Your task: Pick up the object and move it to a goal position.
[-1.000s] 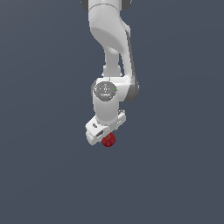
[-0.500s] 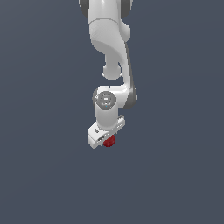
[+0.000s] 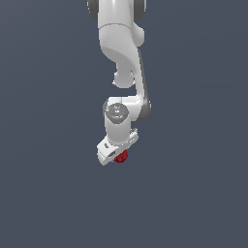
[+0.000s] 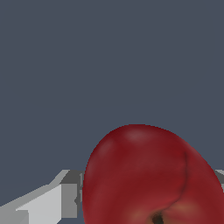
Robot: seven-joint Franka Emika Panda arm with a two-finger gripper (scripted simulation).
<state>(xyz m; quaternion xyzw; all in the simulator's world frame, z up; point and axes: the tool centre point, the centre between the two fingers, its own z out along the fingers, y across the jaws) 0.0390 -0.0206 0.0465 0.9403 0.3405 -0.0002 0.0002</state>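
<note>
A: Since a second ago the gripper (image 3: 118, 156) sits a little lower in the exterior view, the arm (image 3: 121, 53) stretched further down; the red ball (image 3: 121, 156) has stayed where it was.

B: Grip state?

A: Closed on the ball. It sits pinched at the gripper's underside, poking out toward the exterior view's right.

B: Wrist view agrees?

A: Yes. The ball (image 4: 153, 175) fills much of that picture, dark red with a crease and a dark dimple. One pale finger (image 4: 48, 203) shows beside it, touching. Flat grey-blue background all round.
</note>
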